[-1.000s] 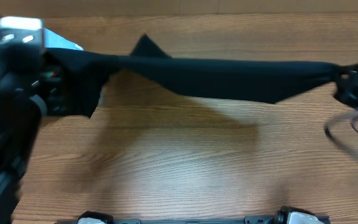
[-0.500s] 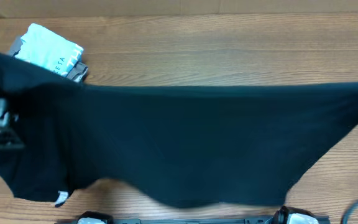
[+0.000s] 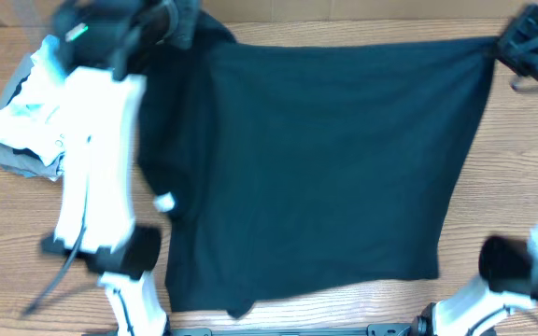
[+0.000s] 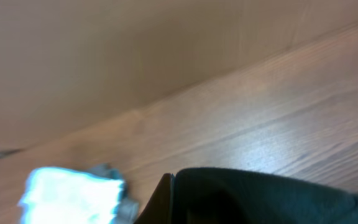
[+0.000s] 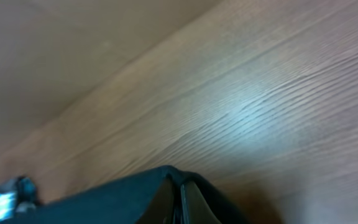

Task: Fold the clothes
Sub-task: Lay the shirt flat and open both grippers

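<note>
The clothes, a plain black T-shirt [image 3: 316, 168], are held up spread wide over the wooden table, reaching from the far edge to the near edge. My left gripper [image 3: 180, 21] is shut on its far left corner, and my right gripper [image 3: 504, 47] is shut on its far right corner. In the left wrist view the closed jaws [image 4: 173, 182] pinch black fabric [image 4: 260, 196]. The right wrist view shows its closed fingertips [image 5: 178, 186] wrapped in the same dark cloth [image 5: 104, 202]. A small white tag [image 3: 164, 202] shows near the shirt's left side.
A pile of folded light blue and grey garments [image 3: 26, 131] sits at the table's left, partly behind my white left arm [image 3: 96, 168]. It also appears as a pale blur, the pile [image 4: 67, 196], in the left wrist view. A wall [image 4: 104, 56] rises behind the table.
Both grippers have swung the shirt from a bunched, hanging strip toward the far edge of the table. The cloth has opened out over the table. Both arms now reach far back.
</note>
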`<state>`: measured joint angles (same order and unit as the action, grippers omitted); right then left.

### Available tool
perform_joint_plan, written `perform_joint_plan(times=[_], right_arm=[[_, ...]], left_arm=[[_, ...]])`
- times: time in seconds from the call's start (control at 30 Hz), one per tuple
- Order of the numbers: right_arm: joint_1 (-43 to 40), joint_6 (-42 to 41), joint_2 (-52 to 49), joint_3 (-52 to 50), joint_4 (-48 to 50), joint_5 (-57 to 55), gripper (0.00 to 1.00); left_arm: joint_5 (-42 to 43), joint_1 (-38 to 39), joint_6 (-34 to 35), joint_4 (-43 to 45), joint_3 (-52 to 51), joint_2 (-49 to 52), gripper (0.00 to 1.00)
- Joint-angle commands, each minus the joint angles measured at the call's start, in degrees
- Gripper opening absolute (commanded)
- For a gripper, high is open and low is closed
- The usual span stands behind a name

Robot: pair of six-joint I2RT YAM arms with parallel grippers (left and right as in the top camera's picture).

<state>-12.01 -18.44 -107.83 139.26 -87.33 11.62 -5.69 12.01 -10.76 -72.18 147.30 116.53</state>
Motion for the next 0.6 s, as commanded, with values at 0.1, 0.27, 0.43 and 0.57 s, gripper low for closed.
perform_joint_plan(times=[0.1, 0.27, 0.43, 0.57], right_arm=[[-0.37, -0.26, -15.52, -0.02, 12.48, -0.87, 0.19], [-1.33, 3.91, -21.59, -0.02, 20.28, -2.08, 0.85], [-6.34, 3.80, -18.84, 0.31, 17.14, -0.72, 0.88], [-11.26, 3.85, -13.62, 0.31, 9.22, 2.14, 0.88]], left_arm=[[2.78, 0.04, -0.31, 9.51, -0.15, 16.81, 0.22], [0.66, -0.35, 3.19, 14.01, -0.15, 21.05, 0.84], [-3.89, -1.77, 3.45, 10.47, 2.16, 16.92, 1.00], [-3.06, -2.73, 3.21, 0.98, 2.84, 8.96, 1.00]])
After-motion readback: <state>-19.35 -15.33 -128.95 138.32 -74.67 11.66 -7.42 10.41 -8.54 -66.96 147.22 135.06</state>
